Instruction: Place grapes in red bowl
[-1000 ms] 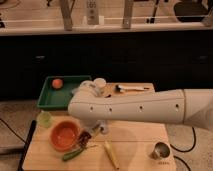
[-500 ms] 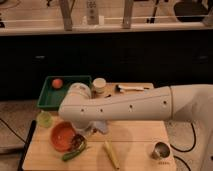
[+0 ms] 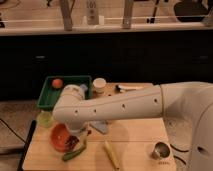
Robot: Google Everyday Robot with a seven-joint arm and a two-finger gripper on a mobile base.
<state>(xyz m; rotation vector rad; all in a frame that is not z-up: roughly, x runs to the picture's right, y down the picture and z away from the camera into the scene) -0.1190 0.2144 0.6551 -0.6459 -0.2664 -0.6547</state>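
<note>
The grapes (image 3: 73, 143), a small lumpy bunch of dark reddish-purple berries, sit directly beneath the gripper (image 3: 75, 135), at the right-hand edge of the round, shallow orange-red bowl (image 3: 58, 138). Whether the bunch rests inside the bowl, on its thick rim, or hangs just above it, I cannot tell. The gripper is tucked under the bulky white arm (image 3: 115, 106), which reaches in from the right and bends down over the bowl. Whether it grips the grapes or has let them go cannot be told, since the arm hides most of it.

By my reading, the step in hand is the placing itself: the bunch has been brought to the bowl, and the drop is either due or just done. If the grapes are held, the next move calls for a small shift to the gripper's left, toward the bowl's middle, before letting go, so the bunch cannot roll off the rim. After that comes a straight lift clear of the bowl.

Just below the gripper on the pale wooden board (image 3: 135, 155) lies a long green vegetable (image 3: 75, 152), and a yellow stick-shaped item (image 3: 111, 154) lies to its lower right. A small pale-green cup (image 3: 45, 119) stands to the gripper's upper left, and a green rectangular tray (image 3: 50, 95) lies farther back.
</note>
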